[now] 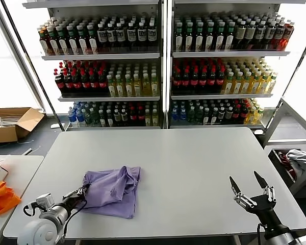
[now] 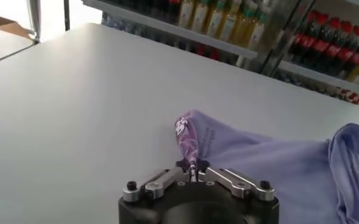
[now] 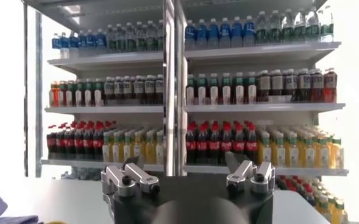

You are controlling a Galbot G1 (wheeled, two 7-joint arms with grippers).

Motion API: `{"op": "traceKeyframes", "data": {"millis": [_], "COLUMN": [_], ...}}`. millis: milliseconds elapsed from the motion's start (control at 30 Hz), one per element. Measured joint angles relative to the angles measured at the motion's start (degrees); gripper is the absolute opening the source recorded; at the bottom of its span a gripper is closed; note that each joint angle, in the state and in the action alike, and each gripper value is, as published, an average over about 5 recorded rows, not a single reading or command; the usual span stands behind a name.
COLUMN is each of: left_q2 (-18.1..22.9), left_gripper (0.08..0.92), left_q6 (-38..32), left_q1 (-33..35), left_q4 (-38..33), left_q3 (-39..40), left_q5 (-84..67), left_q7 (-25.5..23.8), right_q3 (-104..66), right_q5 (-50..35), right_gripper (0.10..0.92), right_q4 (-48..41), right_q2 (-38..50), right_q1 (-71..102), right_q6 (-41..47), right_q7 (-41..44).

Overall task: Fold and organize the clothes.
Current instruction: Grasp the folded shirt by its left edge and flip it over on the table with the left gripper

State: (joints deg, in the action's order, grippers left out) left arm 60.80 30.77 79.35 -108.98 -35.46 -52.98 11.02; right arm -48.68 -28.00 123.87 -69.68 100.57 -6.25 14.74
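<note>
A lavender T-shirt [image 1: 113, 190] lies crumpled on the near left part of the white table [image 1: 194, 163]. My left gripper [image 1: 81, 193] is at its left edge, shut on a pinched-up corner of the shirt [image 2: 188, 137]. In the left wrist view the corner with printed lettering rises from between the closed fingertips, and the rest of the cloth [image 2: 289, 170] spreads away to the right of it. My right gripper [image 1: 249, 185] hovers open over the table's near right part, far from the shirt, with nothing between its fingers [image 3: 132, 172].
An orange fabric item [image 1: 0, 196] lies on a side table at the left. A white-and-grey cloth bundle [image 1: 300, 159] sits in a bin at the right. Shelves of bottles [image 1: 163, 66] stand behind the table. A cardboard box [image 1: 10, 122] is on the floor at the left.
</note>
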Motion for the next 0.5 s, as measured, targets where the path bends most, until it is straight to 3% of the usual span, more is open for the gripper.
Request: {"op": "traceKeyframes", "data": {"millis": [267, 500], "left_q2": [-2.2, -8.6], "left_gripper": [0.122, 0.122], "left_q6": [1.2, 1.7], "left_q1": [0.2, 0.6], "left_q4": [-1.1, 1.4], "left_q3": [-10.2, -20.1], "left_q5": [-7.9, -12.4], "left_q7": [0.7, -0.7], "right_q3": [0.0, 0.2], "right_q5": [-0.4, -0.7], "right_gripper": [0.823, 0.823], "right_q4": [-0.1, -0.2], "right_q2": [0.4, 0.7], "right_q1": [0.3, 0.0], "right_q6": [-0.8, -1.2], "right_q7": [0.0, 0.0]}}
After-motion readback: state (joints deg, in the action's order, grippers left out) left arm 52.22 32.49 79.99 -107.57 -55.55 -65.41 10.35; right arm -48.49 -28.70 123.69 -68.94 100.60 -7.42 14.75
